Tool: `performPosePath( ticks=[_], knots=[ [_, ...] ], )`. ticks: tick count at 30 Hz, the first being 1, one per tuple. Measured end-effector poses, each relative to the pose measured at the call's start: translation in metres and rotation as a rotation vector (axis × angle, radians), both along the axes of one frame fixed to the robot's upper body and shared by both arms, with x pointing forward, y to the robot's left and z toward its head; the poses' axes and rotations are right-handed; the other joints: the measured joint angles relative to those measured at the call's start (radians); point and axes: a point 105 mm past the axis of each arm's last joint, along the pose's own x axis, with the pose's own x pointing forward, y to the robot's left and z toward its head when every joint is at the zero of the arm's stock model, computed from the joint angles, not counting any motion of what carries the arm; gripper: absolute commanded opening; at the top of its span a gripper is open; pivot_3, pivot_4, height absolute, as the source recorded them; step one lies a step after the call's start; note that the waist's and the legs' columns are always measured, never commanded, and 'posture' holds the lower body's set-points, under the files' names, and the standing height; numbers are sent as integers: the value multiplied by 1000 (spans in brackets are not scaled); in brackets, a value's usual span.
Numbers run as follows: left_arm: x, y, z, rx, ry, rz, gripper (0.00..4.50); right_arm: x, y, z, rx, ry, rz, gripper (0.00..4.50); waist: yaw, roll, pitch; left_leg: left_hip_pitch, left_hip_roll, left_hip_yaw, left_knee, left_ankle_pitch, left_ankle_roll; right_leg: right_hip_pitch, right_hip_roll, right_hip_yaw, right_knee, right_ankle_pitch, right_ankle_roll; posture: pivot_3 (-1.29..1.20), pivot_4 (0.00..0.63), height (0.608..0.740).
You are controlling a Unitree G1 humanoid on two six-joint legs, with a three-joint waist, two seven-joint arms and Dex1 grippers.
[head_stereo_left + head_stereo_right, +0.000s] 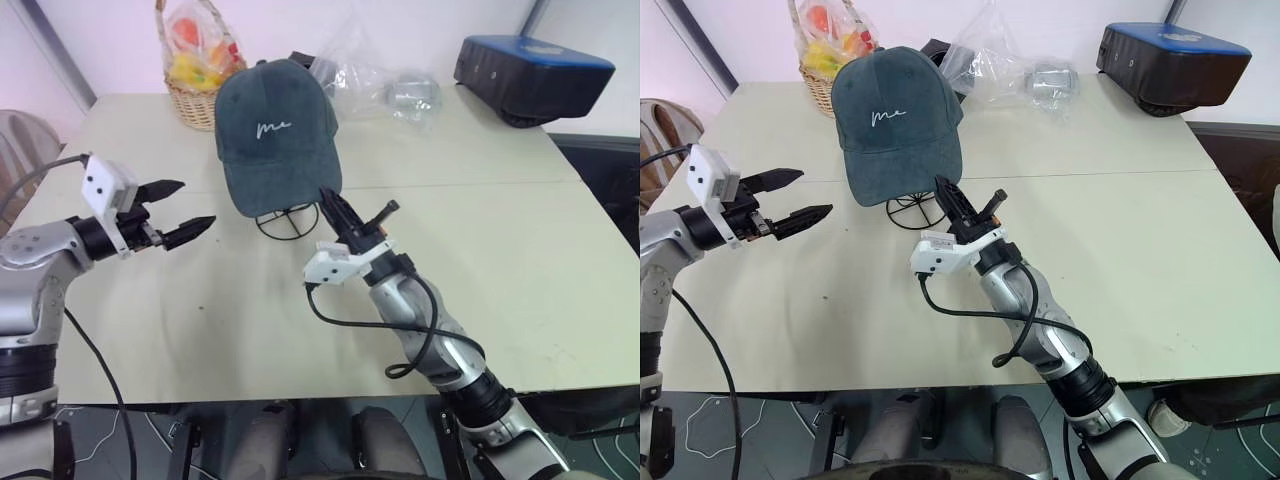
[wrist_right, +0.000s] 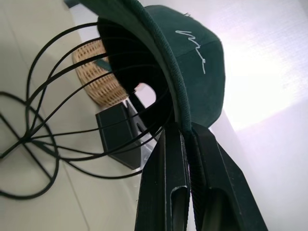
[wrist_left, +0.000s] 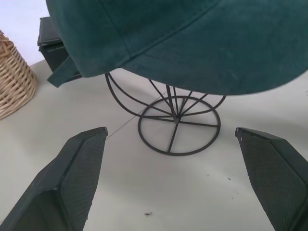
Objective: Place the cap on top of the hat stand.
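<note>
Already the cap [image 1: 272, 135] sat over the hat stand [image 1: 287, 220] mid-table [image 1: 500, 280]; we saw our right gripper [image 1: 333, 207] clamped on its brim edge from below. Our left gripper [image 1: 176, 210], fingers spread, hovered beside it over bare tabletop, well apart.

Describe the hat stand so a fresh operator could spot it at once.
On the pale table, look near the middle, in front of the wicker basket. The hat stand sits under the cap, whose brim the right gripper pinches. It is the one black wire globe on a round wire base.
</note>
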Motion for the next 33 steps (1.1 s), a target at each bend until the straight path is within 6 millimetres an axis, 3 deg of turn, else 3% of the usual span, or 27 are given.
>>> performPosePath(
  ticks=[9, 19, 33],
  knots=[
    [-1, 0, 0, 2, 0, 0, 4500, 9, 14, 18, 124, 73, -90, 11, 3, 0, 0, 0, 0, 0, 0, 0, 0, 0, 0, 0, 1, 0, 0, 0, 150, 740],
    [0, 0, 2, 4, -5, -2, 4500, 5, 23, 12, 95, 79, -85, 11, -1, 0, 0, 0, 0, 0, 0, 0, 0, -1, 0, 0, 1, 0, 0, 0, 150, 740],
    [7, -8, 17, 17, -37, -33, 4500, -1, 17, 5, 40, 69, -95, 11, 0, 0, 0, 0, 0, 0, 0, 0, -1, -1, 1, 0, 2, 0, 0, 0, 150, 740]
  ],
)
